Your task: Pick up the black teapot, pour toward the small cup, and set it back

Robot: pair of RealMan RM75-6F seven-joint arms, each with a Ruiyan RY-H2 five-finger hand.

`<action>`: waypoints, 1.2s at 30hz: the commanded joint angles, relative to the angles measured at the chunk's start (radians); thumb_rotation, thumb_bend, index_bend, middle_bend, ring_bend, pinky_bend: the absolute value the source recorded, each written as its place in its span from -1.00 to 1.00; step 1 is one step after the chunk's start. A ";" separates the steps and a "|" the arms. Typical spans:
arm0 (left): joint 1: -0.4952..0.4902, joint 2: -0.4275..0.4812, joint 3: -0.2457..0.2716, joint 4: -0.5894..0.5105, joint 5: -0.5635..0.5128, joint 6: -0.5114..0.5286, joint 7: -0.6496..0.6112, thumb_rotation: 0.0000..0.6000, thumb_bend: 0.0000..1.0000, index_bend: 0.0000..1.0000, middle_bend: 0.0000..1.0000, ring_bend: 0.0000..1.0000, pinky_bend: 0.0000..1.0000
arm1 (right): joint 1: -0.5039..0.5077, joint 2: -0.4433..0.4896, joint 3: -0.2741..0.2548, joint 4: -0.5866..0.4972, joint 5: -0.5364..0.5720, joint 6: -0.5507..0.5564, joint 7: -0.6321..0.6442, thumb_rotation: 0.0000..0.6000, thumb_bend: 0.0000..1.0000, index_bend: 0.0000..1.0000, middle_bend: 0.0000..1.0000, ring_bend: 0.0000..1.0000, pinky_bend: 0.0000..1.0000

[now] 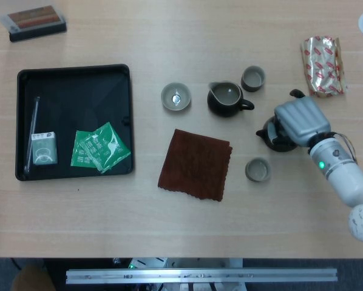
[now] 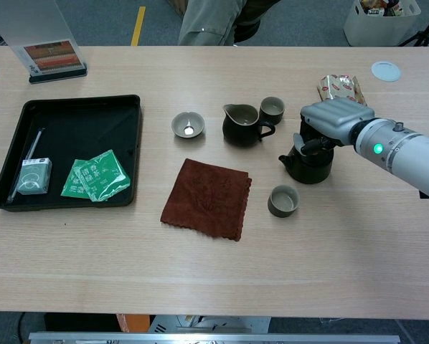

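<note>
My right hand [image 1: 300,121] grips the black teapot [image 1: 274,140] from above and hides most of its lid and handle. The pot stands upright, its spout pointing left. In the chest view the same right hand [image 2: 333,117] sits over the teapot [image 2: 308,164], which is low over the table; whether it touches the wood I cannot tell. The small cup [image 1: 257,170] stands just in front of the pot and slightly left of it, also seen as the small cup [image 2: 283,200]. My left hand is in neither view.
A dark pitcher [image 1: 226,99], a second cup [image 1: 253,77] and a small bowl [image 1: 175,96] stand behind. A brown cloth [image 1: 195,163] lies left of the small cup. A black tray [image 1: 72,70] with packets is at the left, and a foil packet [image 1: 322,57] at the back right.
</note>
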 commanded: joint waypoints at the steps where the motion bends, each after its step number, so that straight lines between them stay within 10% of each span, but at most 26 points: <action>1: 0.000 -0.001 0.001 0.001 -0.001 -0.001 -0.002 1.00 -0.57 -0.96 -1.00 -1.00 -1.00 | 0.000 -0.006 -0.003 0.006 0.003 0.001 -0.004 0.36 0.55 0.85 0.65 0.55 -0.71; 12: -0.001 -0.001 0.002 0.001 0.002 0.001 -0.002 1.00 -0.56 -0.96 -1.00 -1.00 -1.00 | 0.007 -0.002 -0.009 0.002 0.014 -0.013 -0.017 0.36 0.49 0.67 0.47 0.37 -0.76; 25: -0.002 0.000 0.002 0.000 0.000 -0.001 0.001 1.00 -0.56 -0.96 -1.00 -1.00 -1.00 | 0.014 0.042 -0.002 -0.031 0.014 -0.030 0.006 0.34 -0.43 0.21 0.05 -0.07 -0.81; 36: -0.001 0.003 0.002 -0.002 -0.001 0.000 0.003 1.00 -0.56 -0.96 -1.00 -1.00 -1.00 | 0.013 0.065 -0.005 -0.056 -0.019 -0.014 0.012 0.31 -0.46 -0.08 -0.21 -0.42 -0.83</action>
